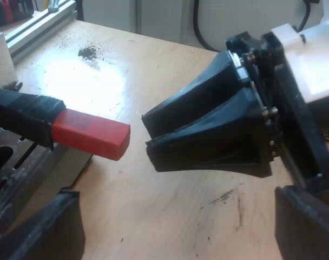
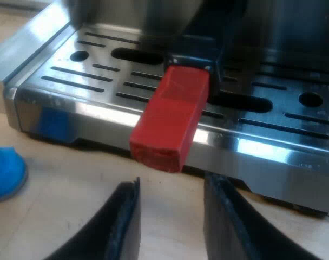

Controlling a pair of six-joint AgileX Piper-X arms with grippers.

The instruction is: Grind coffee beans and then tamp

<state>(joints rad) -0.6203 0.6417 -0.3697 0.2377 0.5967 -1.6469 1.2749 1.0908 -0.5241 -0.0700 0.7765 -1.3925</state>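
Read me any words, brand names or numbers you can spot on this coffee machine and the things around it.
No text can be read anywhere here.
Red handle end: plain, no print.
Metal drip tray: slots and holes only, no lettering.
Blue tamper: no mark visible.
Wooden table: just dark specks, no writing.

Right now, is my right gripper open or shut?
Open: the right gripper has its fingers apart, nothing between them, near the red end.

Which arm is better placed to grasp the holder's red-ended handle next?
Right. The right gripper, open, faces the handle's red end head-on, just short of it at the espresso machine; the left gripper sits off to the handle's side.
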